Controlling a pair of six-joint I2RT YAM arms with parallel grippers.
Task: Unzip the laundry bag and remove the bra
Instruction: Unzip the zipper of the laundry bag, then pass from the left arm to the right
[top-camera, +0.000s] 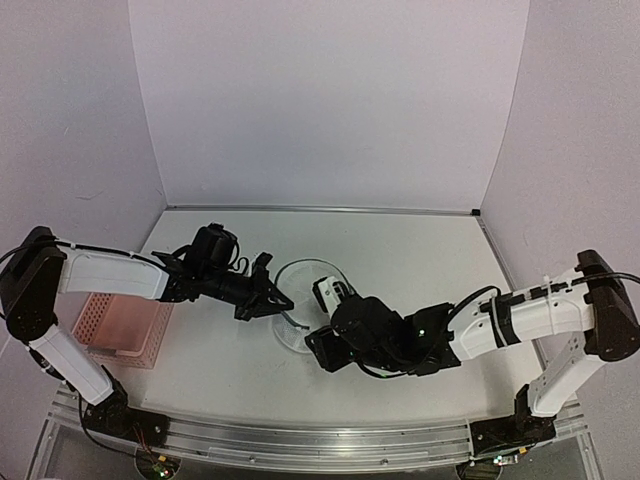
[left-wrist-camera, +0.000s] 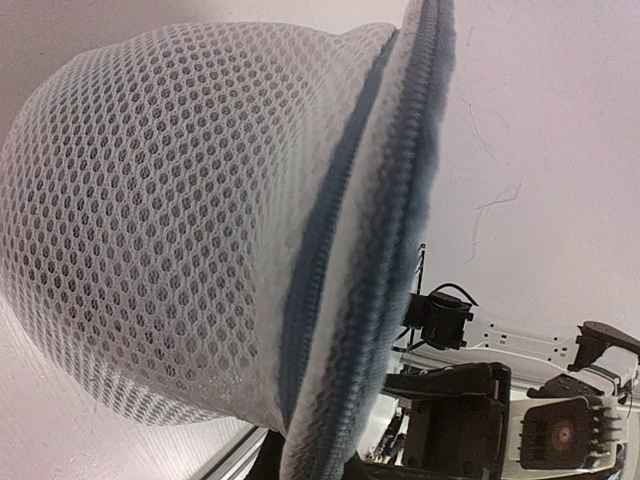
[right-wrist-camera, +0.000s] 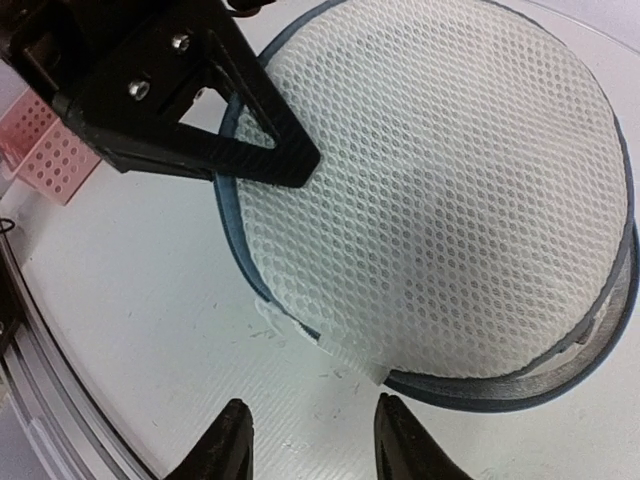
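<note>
White mesh of the laundry bag (right-wrist-camera: 430, 200) lies just ahead of the right gripper (right-wrist-camera: 313, 410), whose jaws stand wide with nothing between them, only bare table (right-wrist-camera: 130, 300) beneath. The bag rests on the table with one round face turned up toward those jaws; its dark zip (left-wrist-camera: 335, 260) runs round the rim and looks to me shut all the way, as far as the views reach. A small white tab (right-wrist-camera: 366, 372) juts from the rim straight in front of the right jaws, just beyond their tips; it may be the zip pull, though it is too small to be sure. The left gripper (top-camera: 272, 290) reaches in at the far left of the bag as the right jaws face it, its jaws pinching the rim. The bra cannot be made out through the mesh, and a pink basket (top-camera: 120, 322) sits well behind the left jaws. By my reading the unzipping has barely begun; next the right jaws would need to ease forward, close on that tab and draw it round the rim, while the left arm steadies the bag.
</note>
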